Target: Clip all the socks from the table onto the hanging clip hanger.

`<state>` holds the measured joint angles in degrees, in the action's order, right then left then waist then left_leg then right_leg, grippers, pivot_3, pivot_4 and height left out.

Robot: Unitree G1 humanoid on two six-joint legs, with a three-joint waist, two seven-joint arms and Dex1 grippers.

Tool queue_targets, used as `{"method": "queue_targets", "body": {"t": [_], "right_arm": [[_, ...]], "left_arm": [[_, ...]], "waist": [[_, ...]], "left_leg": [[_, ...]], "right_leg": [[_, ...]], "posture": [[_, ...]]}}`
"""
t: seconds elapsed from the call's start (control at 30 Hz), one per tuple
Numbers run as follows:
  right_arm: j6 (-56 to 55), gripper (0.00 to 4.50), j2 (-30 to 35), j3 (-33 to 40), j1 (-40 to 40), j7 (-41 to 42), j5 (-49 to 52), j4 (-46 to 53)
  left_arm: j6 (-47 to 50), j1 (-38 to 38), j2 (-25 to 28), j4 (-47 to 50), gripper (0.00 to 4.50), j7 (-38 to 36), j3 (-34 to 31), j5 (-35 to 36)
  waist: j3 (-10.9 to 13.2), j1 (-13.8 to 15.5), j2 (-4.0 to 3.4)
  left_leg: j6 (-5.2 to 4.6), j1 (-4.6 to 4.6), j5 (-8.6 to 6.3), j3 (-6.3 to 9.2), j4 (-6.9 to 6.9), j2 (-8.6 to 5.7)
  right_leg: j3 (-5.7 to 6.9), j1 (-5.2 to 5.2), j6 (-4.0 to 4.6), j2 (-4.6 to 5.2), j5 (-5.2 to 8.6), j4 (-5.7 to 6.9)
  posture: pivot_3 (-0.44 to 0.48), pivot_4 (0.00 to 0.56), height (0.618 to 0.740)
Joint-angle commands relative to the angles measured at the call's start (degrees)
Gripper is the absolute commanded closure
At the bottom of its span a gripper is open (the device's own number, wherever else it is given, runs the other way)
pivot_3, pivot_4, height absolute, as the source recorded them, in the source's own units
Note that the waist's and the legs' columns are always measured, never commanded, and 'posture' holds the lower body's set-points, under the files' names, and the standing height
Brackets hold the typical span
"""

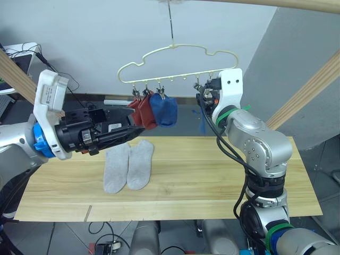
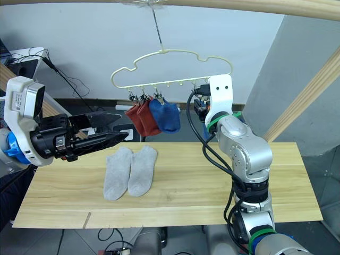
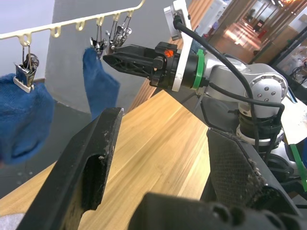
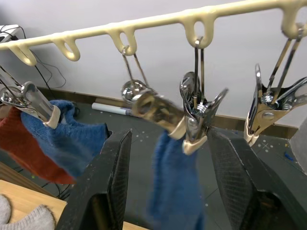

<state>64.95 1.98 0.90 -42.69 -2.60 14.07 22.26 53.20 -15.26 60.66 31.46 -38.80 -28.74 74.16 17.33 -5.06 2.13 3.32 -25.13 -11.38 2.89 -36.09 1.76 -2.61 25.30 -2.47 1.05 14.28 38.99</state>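
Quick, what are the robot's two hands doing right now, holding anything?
Left tool: open, holding nothing.
Right tool: open, holding nothing, up at the clip hanger by a clipped blue sock.

2 grey socks (image 1: 127,166) flat on table (image 1: 212,175); red+blue clipped on hanger (image 1: 175,64).

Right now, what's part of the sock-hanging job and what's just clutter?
Job:
- grey socks on the table
- hanger
- hung red socks
- hung blue socks

Clutter:
- cables by the wall
- wooden beam
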Motion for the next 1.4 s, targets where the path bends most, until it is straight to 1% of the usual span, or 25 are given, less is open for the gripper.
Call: {"method": "queue_targets", "body": {"t": [0.03, 0.13, 0.17, 0.4, 0.43, 0.6, 0.8, 1.4], "right_arm": [[-2.3, 1.96, 0.4, 0.1, -0.5, 0.4, -0.8, 0.4], [-3.4, 1.96, 1.1, 0.2, -0.7, 0.7, -1.1, -0.8], [-3.9, 1.96, 1.3, 0.2, -0.7, 0.8, -1.4, -1.4], [-6.5, 1.96, 2.2, 0.3, -1.4, 1.4, -2.6, -4.3], [-7.0, 1.96, 2.3, 0.5, -1.6, 1.4, -2.8, -5.0], [-8.6, 1.96, 2.3, 0.7, -2.3, 1.6, -3.1, -7.0], [-12.3, 1.96, 1.9, 0.4, -4.7, 2.3, -3.8, -11.8], [-16.9, 1.96, 0.8, 1.3, -8.6, 1.0, -4.7, -18.2]], "left_arm": [[-1.0, 0.1, 0.3, 1.5, 1.28, 0.4, -2.0, 0.8], [-1.0, 0.1, 0.4, 1.5, 1.28, 0.4, -2.1, 0.6], [-1.1, 0.2, 0.4, 1.5, 1.28, 0.4, -2.1, 0.6], [-1.3, 0.4, 0.4, 1.7, 1.28, 0.6, -2.2, 0.2], [-1.3, 0.4, 0.4, 1.7, 1.28, 0.7, -2.2, 0.1], [-1.5, 0.5, 0.3, 1.7, 1.28, 0.9, -2.2, 0.0], [-1.9, 0.6, 0.0, 1.9, 1.28, 1.7, -2.0, -0.3], [-2.7, 1.1, -0.4, 2.8, 1.28, 3.8, -1.7, -0.2]], "waist": [[0.0, 0.0, 0.0], [0.0, 0.0, 0.0], [0.0, 0.0, 0.0], [0.0, 0.0, 0.0], [0.0, 0.0, 0.0], [0.0, 0.1, 0.01], [0.0, 0.1, 0.01], [0.0, 0.2, 0.01]], "left_leg": [[0.0, 0.0, 0.0, 0.0, 0.0, 0.0], [0.0, 0.0, 0.0, 0.0, -0.01, 0.0], [0.0, 0.0, 0.0, 0.0, -0.01, 0.0], [0.0, 0.0, 0.0, 0.0, -0.01, 0.0], [0.0, 0.0, 0.0, 0.0, -0.01, 0.0], [0.0, 0.0, 0.0, 0.0, -0.03, -0.01], [0.0, 0.01, 0.0, 0.0, -0.03, -0.01], [0.01, 0.01, 0.0, 0.0, -0.03, -0.02]], "right_leg": [[0.0, -0.01, 0.0, 0.0, 0.0, 0.0], [0.0, -0.01, 0.0, 0.0, 0.0, 0.0], [0.0, -0.01, 0.0, 0.0, 0.0, 0.0], [0.01, -0.01, 0.0, 0.0, 0.0, 0.0], [0.0, -0.01, 0.0, 0.0, 0.0, 0.0], [0.01, -0.01, 0.01, 0.0, -0.01, 0.02], [0.0, -0.01, 0.02, 0.0, -0.02, 0.03], [0.01, -0.03, 0.03, 0.01, -0.02, 0.05]], "posture": [[-0.08, 0.258, 0.74], [-0.08, 0.258, 0.74], [-0.072, 0.249, 0.74], [-0.072, 0.249, 0.74], [-0.066, 0.241, 0.74], [-0.065, 0.241, 0.74], [-0.055, 0.243, 0.74], [-0.047, 0.243, 0.74]]}}
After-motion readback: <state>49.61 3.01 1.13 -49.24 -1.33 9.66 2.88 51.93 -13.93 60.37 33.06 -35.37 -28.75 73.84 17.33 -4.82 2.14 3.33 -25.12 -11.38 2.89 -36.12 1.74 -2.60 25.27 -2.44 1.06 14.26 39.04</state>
